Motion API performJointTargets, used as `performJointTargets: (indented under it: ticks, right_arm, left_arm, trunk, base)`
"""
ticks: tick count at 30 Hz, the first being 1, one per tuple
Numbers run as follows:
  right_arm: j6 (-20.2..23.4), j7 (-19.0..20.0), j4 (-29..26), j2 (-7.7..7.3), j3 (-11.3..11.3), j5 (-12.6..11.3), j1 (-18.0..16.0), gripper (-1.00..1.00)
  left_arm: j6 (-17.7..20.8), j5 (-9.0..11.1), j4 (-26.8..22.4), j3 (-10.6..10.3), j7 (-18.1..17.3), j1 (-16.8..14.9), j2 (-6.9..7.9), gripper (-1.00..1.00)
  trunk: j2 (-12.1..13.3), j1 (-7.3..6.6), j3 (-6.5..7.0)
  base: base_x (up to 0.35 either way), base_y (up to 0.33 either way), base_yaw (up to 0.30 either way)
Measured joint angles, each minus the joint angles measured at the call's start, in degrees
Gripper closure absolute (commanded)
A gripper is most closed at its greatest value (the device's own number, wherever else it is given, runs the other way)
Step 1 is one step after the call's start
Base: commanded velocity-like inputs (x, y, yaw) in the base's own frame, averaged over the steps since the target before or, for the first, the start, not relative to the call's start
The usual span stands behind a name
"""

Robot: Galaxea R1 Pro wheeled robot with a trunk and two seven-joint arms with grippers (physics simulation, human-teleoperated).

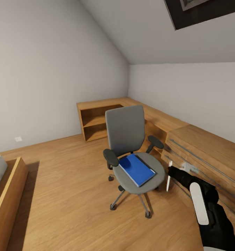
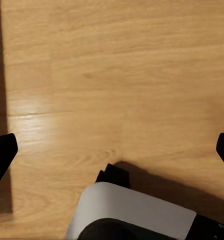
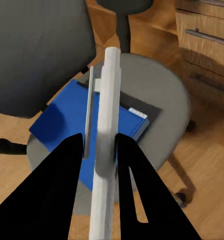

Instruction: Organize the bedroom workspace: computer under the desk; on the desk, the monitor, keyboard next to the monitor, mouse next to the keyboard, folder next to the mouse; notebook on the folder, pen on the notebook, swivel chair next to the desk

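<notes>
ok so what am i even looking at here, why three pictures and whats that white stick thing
These are simulator renders from one wheeled robot with two arms. The large picture comes from its head camera, looking down into a bedroom. The other two come from cameras near each claw. A grey swivel chair stands on the wooden floor, with a blue folder lying on its seat. The right claw is shut on a white pen, held above the chair. The left claw is open, pointing at bare floor. A wooden drawer chest stands beside the chair.

Even, soft daylight; faint glare on the wooden floor (image 2: 32, 112) at left, dark shadows below, slightly blurred renders
</notes>
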Motion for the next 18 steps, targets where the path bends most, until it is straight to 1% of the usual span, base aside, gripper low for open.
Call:
performJointTargets:
  ticks: [1, 3, 4, 5, 6, 7, 8, 11, 12, 13, 14, 15, 16, 17, 18]
  right_arm:
    - [0.2, 0.0, -0.2, 0.24, -3.9, -3.0, 0.0, 1.00]
    - [0.1, 0.1, -0.2, 0.27, -4.8, -3.8, 0.0, 1.00]
    - [0.2, 0.1, -0.2, 0.33, -7.9, -4.3, 0.0, 1.00]
    - [0.1, 0.1, -0.2, 0.36, -8.6, -4.7, 0.0, 1.00]
    - [0.1, 0.1, -0.2, 0.40, -9.8, -5.3, 0.0, 1.00]
    - [0.1, 0.1, -0.2, 0.39, -10.5, -5.8, 0.0, 1.00]
    - [0.1, 0.1, -0.2, 0.38, -11.6, -6.8, 0.0, 1.00]
    - [0.2, 0.1, -0.2, 0.38, -13.7, -8.8, 0.0, 1.00]
    - [0.5, 0.1, -0.2, 0.37, -15.2, -10.1, 0.0, 1.00]
    - [0.8, 0.1, -0.2, 0.37, -16.1, -10.8, 0.0, 1.00]
    - [1.5, 0.1, -0.2, 0.37, -18.1, -11.8, 0.0, 1.00]
    - [2.3, 0.1, -0.2, 0.40, -20.6, -12.9, 0.0, 1.00]
    - [2.7, 0.1, -0.2, 0.41, -21.8, -13.6, 0.0, 1.00]
    - [3.2, 0.1, -0.2, 0.43, -23.9, -14.6, 0.0, 1.00]
    - [3.4, 0.1, -0.2, 0.42, -24.9, -15.2, 0.0, 1.00]
  left_arm:
    - [-0.2, -1.2, 1.2, 0.0, -0.1, -0.6, -0.67, -1.00]
    - [-0.2, -1.4, 1.3, 0.0, -0.1, -0.6, -0.72, -1.00]
    - [-0.3, -1.4, 1.3, 0.0, -0.2, -0.7, -0.76, -1.00]
    - [-0.3, -1.4, 1.4, 0.0, -0.2, -0.7, -0.76, -1.00]
    - [-0.3, -1.5, 1.4, -0.1, -0.2, -0.7, -0.80, -1.00]
    - [-0.3, -1.5, 1.4, -0.1, -0.2, -0.7, -0.83, -1.00]
    - [-0.3, -1.8, 1.4, -0.5, -0.3, -0.7, -0.93, -1.00]
    - [-0.3, -2.8, 1.4, -1.8, -0.3, -0.7, -1.12, -1.00]
    - [-0.4, -3.7, 1.5, -2.9, -0.2, -0.7, -1.23, -1.00]
    - [-0.4, -4.1, 1.5, -3.4, -0.1, -0.7, -1.27, -1.00]
    - [-0.5, -4.9, 1.5, -4.2, -0.1, -0.7, -1.32, -1.00]
    - [-0.5, -5.4, 1.7, -4.8, 0.0, -0.7, -1.48, -1.00]
    - [-0.5, -5.6, 1.9, -5.0, 0.0, -0.7, -1.57, -1.00]
    - [-0.5, -6.0, 2.2, -5.3, 0.0, -0.7, -1.83, -1.00]
    - [-0.5, -6.1, 2.4, -5.4, 0.0, -0.7, -1.98, -1.00]
  trunk:
    - [0.4, -0.22, 0.18]
    - [1.2, -0.66, 0.54]
    - [1.6, -0.88, 0.72]
    - [2.0, -1.10, 0.90]
    - [2.4, -1.32, 1.08]
    - [2.8, -1.54, 1.26]
    - [3.2, -1.76, 1.44]
    - [4.4, -2.42, 1.98]
    - [4.8, -2.64, 2.15]
    - [5.2, -2.86, 2.33]
    - [5.6, -3.08, 2.51]
    - [6.0, -3.30, 2.68]
    - [6.4, -3.52, 2.85]
    - [6.8, -3.74, 3.00]
    - [7.2, -3.95, 3.16]
  base:
    - [0.000, 0.000, -0.248]
    - [0.000, 0.000, -0.259]
    - [0.000, 0.000, -0.268]
    - [0.000, 0.000, -0.270]
    - [0.000, 0.000, -0.271]
    - [0.000, 0.000, -0.272]
    - [0.000, 0.000, -0.272]
    - [0.000, 0.000, -0.273]
    - [0.000, 0.000, -0.273]
    - [0.000, 0.000, -0.274]
    - [0.000, 0.000, -0.271]
    - [0.000, 0.000, -0.269]
    - [0.000, 0.000, -0.263]
    - [0.000, 0.000, -0.261]
    - [0.000, 0.000, -0.258]
